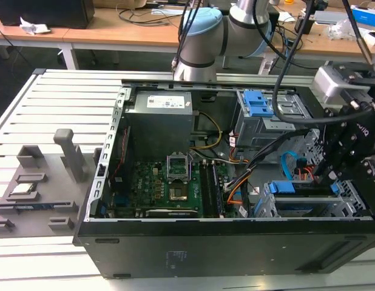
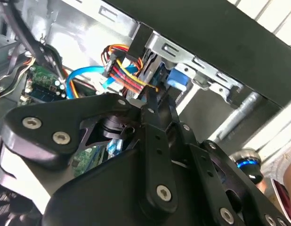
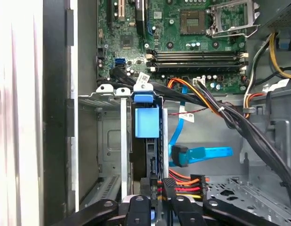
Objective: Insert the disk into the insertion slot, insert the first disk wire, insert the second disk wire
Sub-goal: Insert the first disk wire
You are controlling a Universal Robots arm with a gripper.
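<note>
My gripper (image 3: 157, 188) looks closed on the small black plug of the first disk wire (image 3: 187, 184), whose orange and red strands fan away beside the fingers. In the second wrist view the tips sit pinched together right at the disk's rear edge. The disk (image 3: 147, 121) is seated in the insertion slot (image 3: 108, 141), its blue caddy tab at the cage mouth. The second disk wire (image 3: 206, 153) lies loose just beside it, its plug unconnected as far as I can tell. My worry is the plug meeting the connector tilted; a push then could bend it or make it slip in my grip. The strands look short, so tension could drag the plug askew, and the blue loop could snag on my linkage.
</note>
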